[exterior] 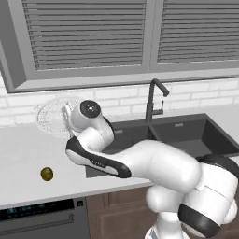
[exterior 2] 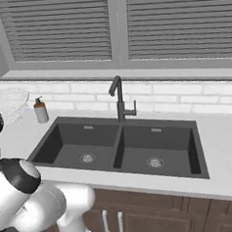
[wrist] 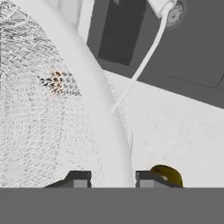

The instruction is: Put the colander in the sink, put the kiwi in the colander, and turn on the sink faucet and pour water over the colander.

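Observation:
The white perforated colander (exterior: 52, 116) hangs tilted above the counter left of the sink (exterior: 186, 135), and it also shows at the left edge of the right base view (exterior 2: 11, 104). My gripper (wrist: 112, 179) is shut on the colander's rim (wrist: 103, 113), with one fingertip (wrist: 78, 179) inside the mesh and the other outside. The olive-brown kiwi (exterior: 46, 174) lies on the counter near its front edge, below and apart from the colander; in the hand view the kiwi (wrist: 167, 174) peeks out beside the outer fingertip. The dark gooseneck faucet (exterior: 154, 99) stands behind the double basin (exterior 2: 120, 147), with no water running.
A small grey soap dispenser (exterior 2: 40, 110) stands on the counter at the sink's back left corner. A brick backsplash and a shuttered window rise behind the counter (exterior: 23, 154). My own arm crosses in front of the left basin.

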{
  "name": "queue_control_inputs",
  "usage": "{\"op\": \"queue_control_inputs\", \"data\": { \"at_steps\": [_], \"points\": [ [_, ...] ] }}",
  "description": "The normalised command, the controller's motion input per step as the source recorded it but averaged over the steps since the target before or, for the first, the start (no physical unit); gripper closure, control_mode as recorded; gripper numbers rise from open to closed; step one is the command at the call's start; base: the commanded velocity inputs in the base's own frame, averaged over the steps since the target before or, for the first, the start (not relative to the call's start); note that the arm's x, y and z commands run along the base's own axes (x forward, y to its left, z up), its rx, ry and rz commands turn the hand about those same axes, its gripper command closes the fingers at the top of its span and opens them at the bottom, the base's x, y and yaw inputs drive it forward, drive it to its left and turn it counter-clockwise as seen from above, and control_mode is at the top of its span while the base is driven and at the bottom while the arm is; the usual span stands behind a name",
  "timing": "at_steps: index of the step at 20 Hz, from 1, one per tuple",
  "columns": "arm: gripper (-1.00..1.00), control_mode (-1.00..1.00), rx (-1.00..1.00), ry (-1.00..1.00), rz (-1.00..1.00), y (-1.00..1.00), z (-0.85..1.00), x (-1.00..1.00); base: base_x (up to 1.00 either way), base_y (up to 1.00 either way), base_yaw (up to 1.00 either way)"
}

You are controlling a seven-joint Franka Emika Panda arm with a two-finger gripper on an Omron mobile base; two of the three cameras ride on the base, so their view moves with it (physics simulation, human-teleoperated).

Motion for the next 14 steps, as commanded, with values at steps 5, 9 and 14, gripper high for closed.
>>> {"op": "queue_control_inputs", "data": {
  "at_steps": [5, 9, 14],
  "points": [
    [1.00, -1.00, 0.12, 0.18, -0.57, -0.96, 0.49, -0.60, 0.00, 0.00, 0.00],
    [1.00, -1.00, 0.12, 0.16, -0.70, -0.78, 0.32, -0.31, 0.00, 0.00, 0.00],
    [1.00, -1.00, 0.09, 0.07, -0.74, -0.49, 0.05, -0.03, 0.00, 0.00, 0.00]
  ]
}}
